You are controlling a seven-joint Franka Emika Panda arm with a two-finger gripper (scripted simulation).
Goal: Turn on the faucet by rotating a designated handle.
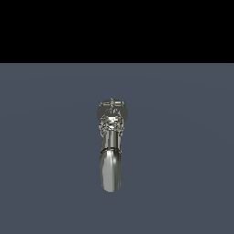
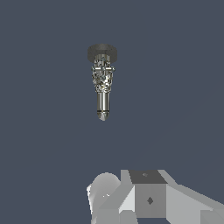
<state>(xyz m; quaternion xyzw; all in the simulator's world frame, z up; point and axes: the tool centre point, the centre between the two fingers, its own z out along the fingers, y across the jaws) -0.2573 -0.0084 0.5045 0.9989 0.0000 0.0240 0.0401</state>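
Note:
The chrome faucet point(image 1: 111, 146) lies in the middle of the exterior view, with its long smooth spout pointing toward the camera. Its bumpy ornate body is at the far end. The handle point(image 1: 112, 102), a thin crossbar with a faint yellowish tint, caps that far end. The wrist view shows the faucet point(image 2: 103, 81) small and well away from the camera, and I cannot make out the handle there. No gripper fingers show in the exterior view. The exterior view shows no arm at all.
The faucet stands on a flat blue-grey floor point(image 1: 183, 160). Pale grey blocky robot parts point(image 2: 148, 199) fill one edge of the wrist view, well apart from the faucet. The exterior view is black above the floor's far edge.

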